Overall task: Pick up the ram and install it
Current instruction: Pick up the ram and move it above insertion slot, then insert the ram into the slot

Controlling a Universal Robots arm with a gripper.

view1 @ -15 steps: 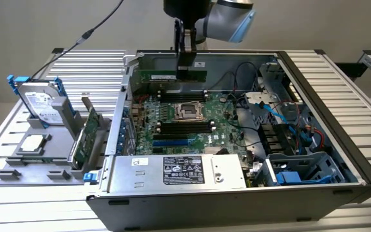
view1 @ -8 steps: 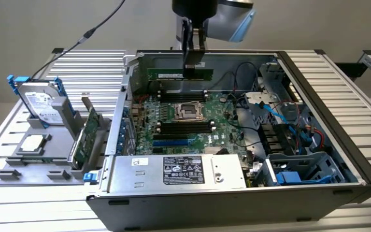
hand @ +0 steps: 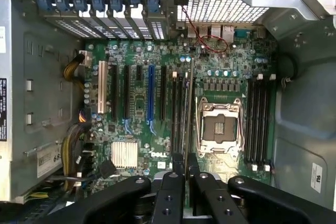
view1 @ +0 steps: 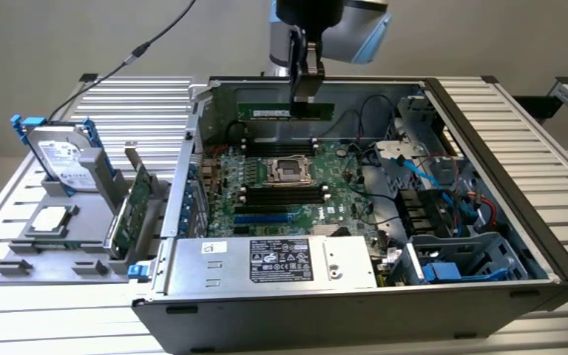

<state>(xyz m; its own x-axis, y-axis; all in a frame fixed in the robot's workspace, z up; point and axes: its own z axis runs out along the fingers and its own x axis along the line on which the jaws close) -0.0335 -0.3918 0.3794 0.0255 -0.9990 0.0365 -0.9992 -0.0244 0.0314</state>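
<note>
Slatted metal table (view1: 532, 111), ram (view1: 276, 112) over case (view1: 363, 322)

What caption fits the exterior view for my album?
Gripper holds the ram over the open computer's motherboard; a hard drive and card stand beside it.

Thin green ram (view1: 282, 112), level, edge-down, aloft
</note>
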